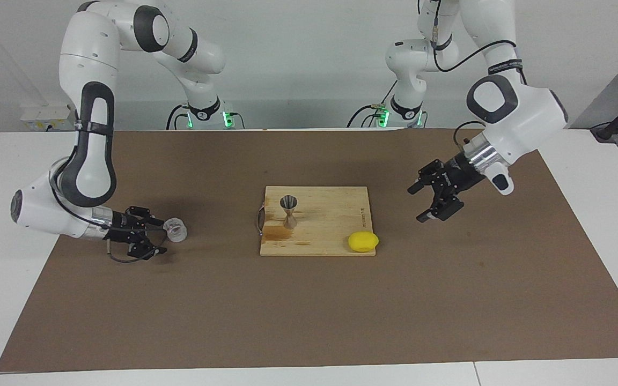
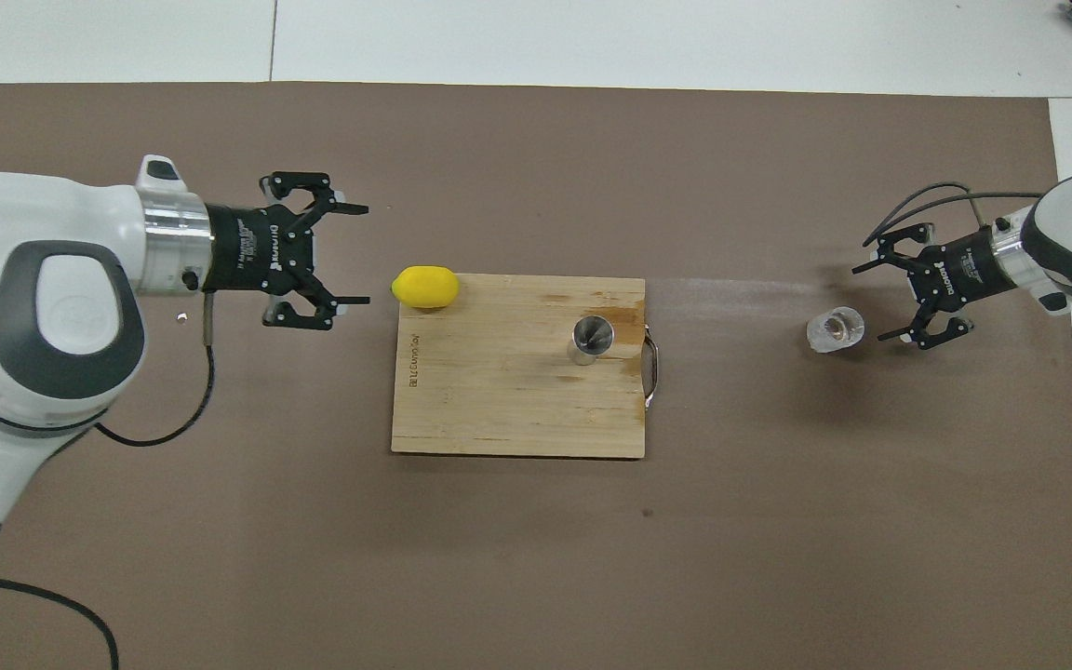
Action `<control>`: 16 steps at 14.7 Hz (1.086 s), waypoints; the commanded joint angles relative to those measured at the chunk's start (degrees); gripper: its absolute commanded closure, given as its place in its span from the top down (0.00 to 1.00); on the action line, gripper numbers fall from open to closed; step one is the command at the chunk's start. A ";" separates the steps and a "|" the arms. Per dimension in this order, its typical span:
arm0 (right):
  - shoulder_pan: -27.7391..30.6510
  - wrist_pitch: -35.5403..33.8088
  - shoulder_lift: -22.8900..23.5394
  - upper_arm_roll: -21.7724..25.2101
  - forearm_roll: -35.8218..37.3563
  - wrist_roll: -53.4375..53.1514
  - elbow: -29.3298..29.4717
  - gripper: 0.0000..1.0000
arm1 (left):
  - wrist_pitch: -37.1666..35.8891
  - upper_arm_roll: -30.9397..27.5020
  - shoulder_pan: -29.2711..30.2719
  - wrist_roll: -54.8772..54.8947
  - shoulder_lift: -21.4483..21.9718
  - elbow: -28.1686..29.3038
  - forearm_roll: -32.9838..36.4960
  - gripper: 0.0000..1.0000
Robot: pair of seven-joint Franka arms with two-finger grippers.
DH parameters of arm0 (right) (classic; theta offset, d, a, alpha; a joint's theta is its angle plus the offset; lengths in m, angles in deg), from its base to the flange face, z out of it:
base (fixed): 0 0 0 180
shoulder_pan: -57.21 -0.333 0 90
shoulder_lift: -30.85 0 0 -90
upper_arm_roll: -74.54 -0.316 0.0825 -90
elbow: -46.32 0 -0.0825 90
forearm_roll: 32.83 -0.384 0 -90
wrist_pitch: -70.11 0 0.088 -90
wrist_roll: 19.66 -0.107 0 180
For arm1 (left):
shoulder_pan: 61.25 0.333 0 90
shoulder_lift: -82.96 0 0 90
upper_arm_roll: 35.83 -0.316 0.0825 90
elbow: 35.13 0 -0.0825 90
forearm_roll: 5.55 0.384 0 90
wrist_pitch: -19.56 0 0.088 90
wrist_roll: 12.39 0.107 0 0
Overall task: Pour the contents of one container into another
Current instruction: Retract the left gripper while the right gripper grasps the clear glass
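A small clear glass cup (image 1: 175, 229) (image 2: 836, 329) stands upright on the brown mat toward the right arm's end of the table. My right gripper (image 1: 164, 236) (image 2: 869, 303) is low and open, and the cup sits just past its fingertips, not between them. The steel jigger (image 1: 289, 212) (image 2: 592, 337) stands upright on a wooden board (image 1: 330, 214) (image 2: 499, 400) at the middle of the table. My left gripper (image 1: 414, 205) (image 2: 368, 254) hangs open and empty above the mat beside the board, at the left arm's end.
A yellow lemon (image 1: 363, 241) (image 2: 424, 286) lies at the board's corner nearest my left gripper's end and farther from the robots. The board has a metal handle (image 1: 258, 219) (image 2: 652, 370) on its edge toward the cup. The brown mat (image 1: 309, 321) covers the table.
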 commanded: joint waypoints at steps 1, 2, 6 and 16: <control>0.24 2.45 -2.84 -0.15 -2.75 2.35 -5.01 0.99 | -2.66 0.61 2.51 0.17 -0.31 -2.75 10.08 1.00; 0.24 2.27 -2.84 -0.15 -2.84 2.35 -5.09 0.99 | -2.66 0.69 3.04 0.34 -0.31 -2.92 14.12 1.00; -0.02 1.48 -2.93 -0.24 -2.93 2.35 -5.10 0.99 | -8.35 0.52 3.75 12.51 -0.31 -5.29 24.94 1.00; -0.46 1.83 -3.37 -0.42 -4.95 2.43 -6.32 0.99 | -19.09 0.16 2.96 60.54 7.87 -6.79 36.90 1.00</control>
